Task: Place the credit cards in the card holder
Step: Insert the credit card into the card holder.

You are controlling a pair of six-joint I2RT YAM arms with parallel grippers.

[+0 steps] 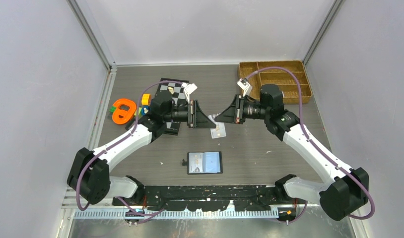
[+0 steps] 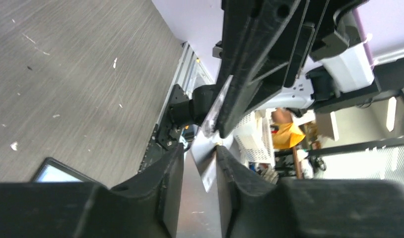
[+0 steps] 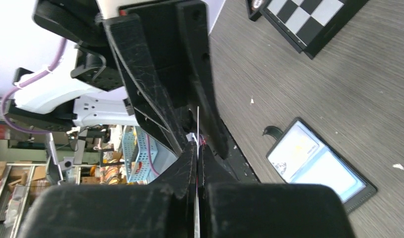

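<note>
Handover in mid-air over the middle of the table (image 1: 269,148). Both arms reach in horizontally and meet tip to tip.

Right pincer (image 3: 196,151): fingers pressed together on a thin whitish credit card (image 3: 198,124), seen edge-on as a pale line running out from the tips. Firm pinch on one edge.

Left pincer (image 2: 200,153): jaws a little apart with a clear gap, not clamping anything. The card's far end seems to sit in or just at that gap, loose.

Likely reason for the meeting: the card is being passed or re-gripped between arms to get a better hold or angle for sliding it into a pocket. A thin, flat, stiff, slick card is hard to re-grip off a flat surface, so the swap in the air makes sense.

In the top view a whitish rectangle shows just below the meeting tips. Cannot tell whether it is the pinched card seen flat or a second card lying on the table.

Card holder (image 1: 205,162): black, leather-like, lying opened flat on the table, on the near side of the pincers and apart from them. Bluish-grey inner pockets face up, the snap strap sticks out on its left. Open and face-up, so the pocket slots are reachable from above.

The table is dark grey with a wood-grain texture. Chessboard (image 1: 172,89) and brown woven tray (image 1: 274,79) sit at the far side, not involved.
</note>
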